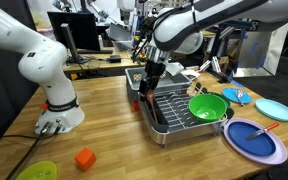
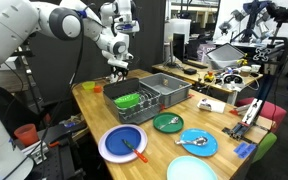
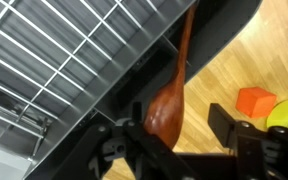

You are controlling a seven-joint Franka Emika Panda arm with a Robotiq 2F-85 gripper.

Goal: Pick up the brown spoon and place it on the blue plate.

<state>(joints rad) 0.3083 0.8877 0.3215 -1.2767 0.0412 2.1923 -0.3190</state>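
The brown spoon (image 3: 174, 85) shows in the wrist view. It lies along the outer edge of the dark dish rack (image 3: 64, 60), with its bowl between my fingers, close to one of them. My gripper (image 3: 179, 125) is open around the spoon's bowl, and its other finger stands clear of it. In both exterior views my gripper (image 1: 151, 76) (image 2: 117, 72) is low at the rack's end and hides the spoon in the second. The blue plate (image 1: 246, 142) (image 2: 112, 148) lies on the table past the rack's other end, with a thin orange-red utensil on it.
A green bowl (image 1: 208, 106) sits in the rack (image 1: 174, 112). A light cyan plate (image 1: 275, 109) and a small blue plate with a silver spoon (image 1: 234, 95) on it lie beyond. An orange block (image 1: 84, 158) (image 3: 254, 100) and a yellow-green dish (image 1: 36, 172) lie on the wooden table near the robot's base.
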